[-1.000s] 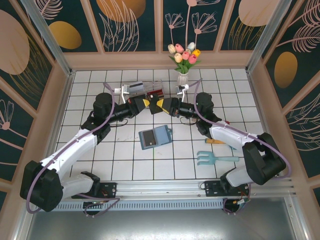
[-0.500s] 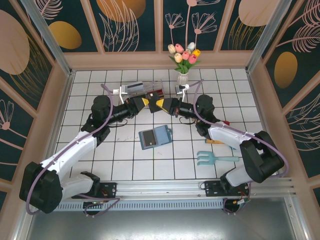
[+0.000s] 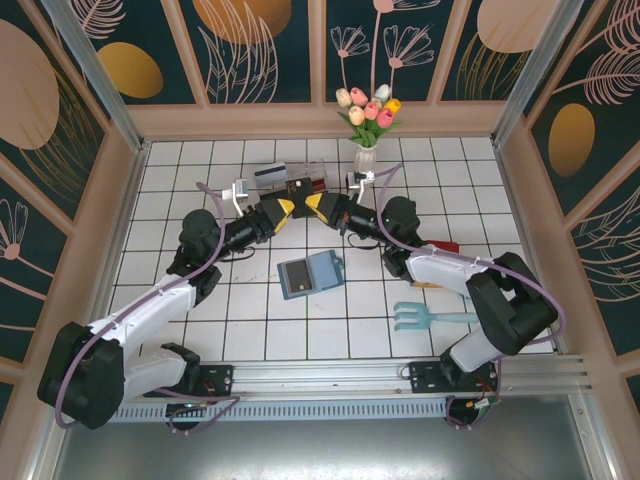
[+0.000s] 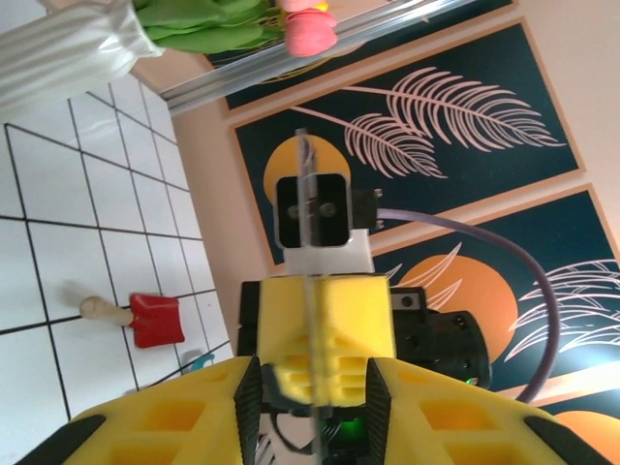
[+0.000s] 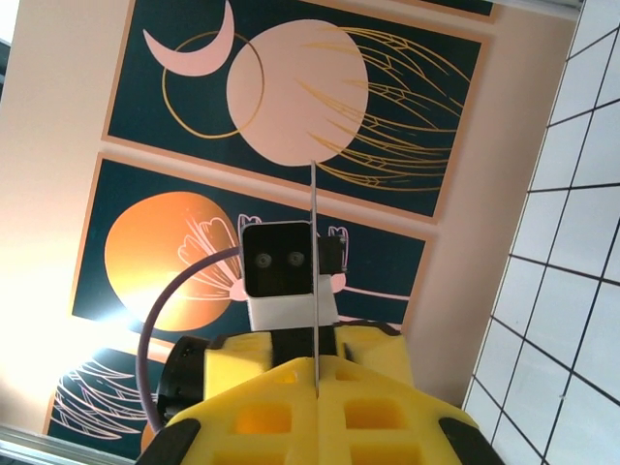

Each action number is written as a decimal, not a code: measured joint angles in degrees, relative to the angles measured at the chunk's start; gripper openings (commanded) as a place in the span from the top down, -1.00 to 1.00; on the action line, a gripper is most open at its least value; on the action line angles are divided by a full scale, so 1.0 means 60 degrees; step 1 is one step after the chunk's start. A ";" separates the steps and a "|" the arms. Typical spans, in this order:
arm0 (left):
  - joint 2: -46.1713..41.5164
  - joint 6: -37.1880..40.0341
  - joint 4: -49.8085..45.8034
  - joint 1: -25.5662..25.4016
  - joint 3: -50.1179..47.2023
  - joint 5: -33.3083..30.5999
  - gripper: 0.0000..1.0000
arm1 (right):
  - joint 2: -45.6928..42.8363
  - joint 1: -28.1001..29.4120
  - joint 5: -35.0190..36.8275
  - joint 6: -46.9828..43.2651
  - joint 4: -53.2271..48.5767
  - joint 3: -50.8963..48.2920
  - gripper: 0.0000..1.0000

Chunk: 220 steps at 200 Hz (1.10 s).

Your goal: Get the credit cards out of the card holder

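- fingers (image 5: 262, 417) of the right gripper (image 5: 315, 387) are pressed together on a thin card (image 5: 315, 194), seen edge-on as a line rising from between them. it is held in the air beyond the card holder (image 3: 310, 273), on the side away from the arm bases.
- left gripper (image 4: 312, 387) meets it nose to nose, also beyond the card holder. its fingers (image 4: 174, 426) stand spread, one on each side of the same card with a gap to it. this reads as a hand-over, with the left arm taking the card to set it down.
- clear tray (image 3: 322, 165) sits further beyond the card holder, with a grey card (image 3: 270, 176) and a red card (image 3: 316, 186) in or against it. that is probably where the held one goes.
- card holder lies open and flat on the tiles, touched by neither gripper. it is teal-blue; the right half is plain and the left shows a grey panel, card or lining i cannot tell.
- held card looks thin, stiff and straight; edge-on, i cannot tell its colour.
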 measured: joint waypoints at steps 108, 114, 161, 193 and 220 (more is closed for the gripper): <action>0.0448 0.1548 -0.1053 -0.0015 0.0474 0.0044 1.00 | -0.0463 0.0193 0.0645 -0.0663 -0.1322 -0.0273 0.05; 0.0448 0.1905 -0.1464 -0.0015 0.0597 -0.0015 1.00 | -0.0637 0.0197 0.0758 -0.0871 -0.1800 -0.0313 -0.07; 0.0586 0.5064 -0.5231 -0.0007 0.2320 -0.1260 1.00 | -0.2484 -0.0044 0.2073 -0.3279 -0.6182 -0.0375 -0.91; 0.0769 0.7096 -0.7085 -0.0007 0.3468 -0.2390 1.00 | -0.3253 -0.0812 0.2703 -0.4794 -0.8000 -0.0565 -0.98; 0.0958 0.8725 -0.8229 -0.0004 0.4186 -0.3071 1.00 | -0.3304 -0.1770 0.2794 -0.5821 -0.8885 -0.0594 -0.98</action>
